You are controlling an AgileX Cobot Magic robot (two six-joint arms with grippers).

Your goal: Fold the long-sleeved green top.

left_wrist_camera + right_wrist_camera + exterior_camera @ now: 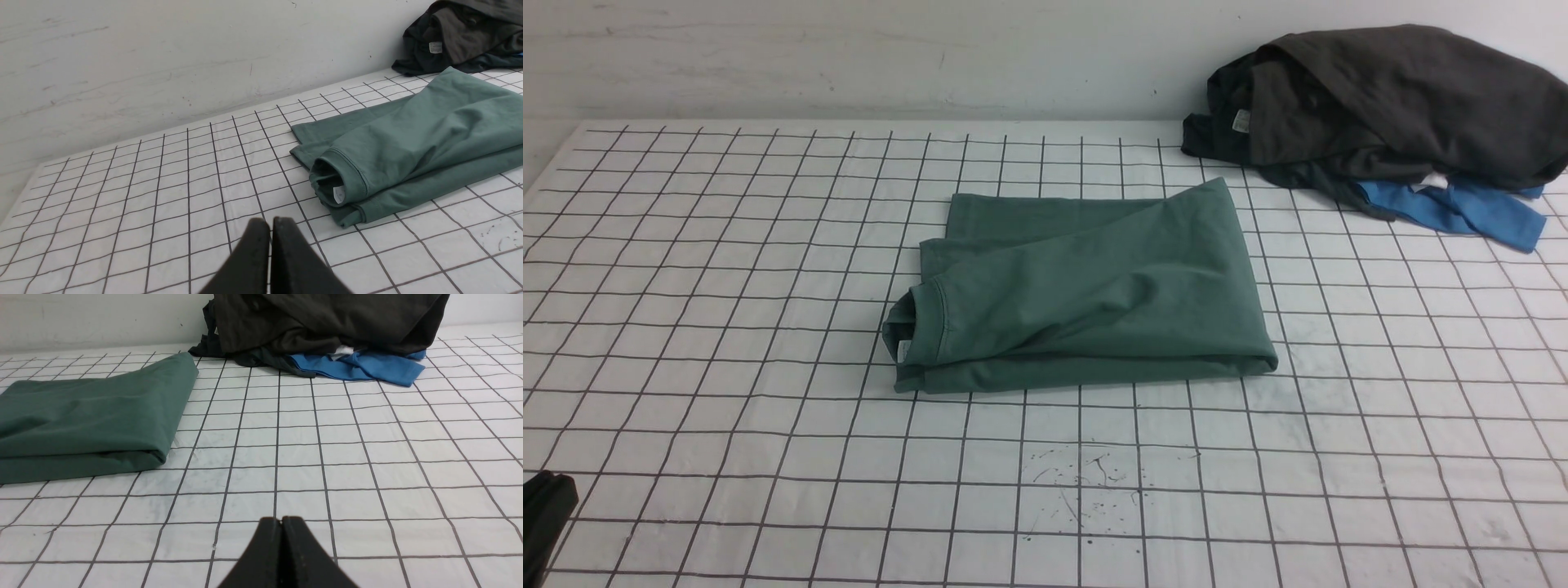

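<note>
The green long-sleeved top (1086, 294) lies folded into a compact rectangle in the middle of the gridded table, its ribbed neck and white label facing left. In the left wrist view the top (412, 139) lies ahead of my left gripper (271, 222), which is shut, empty and apart from the cloth. A dark part of the left arm (543, 510) shows at the front view's lower left corner. My right gripper (281, 521) is shut on nothing, with the top (90, 416) off to one side of it. The right arm is out of the front view.
A heap of dark grey garments (1388, 106) with a bright blue garment (1462, 208) under it sits at the table's back right, against the white wall (849, 57). Small dark marks (1086, 482) spot the white gridded table (727, 327) in front of the top.
</note>
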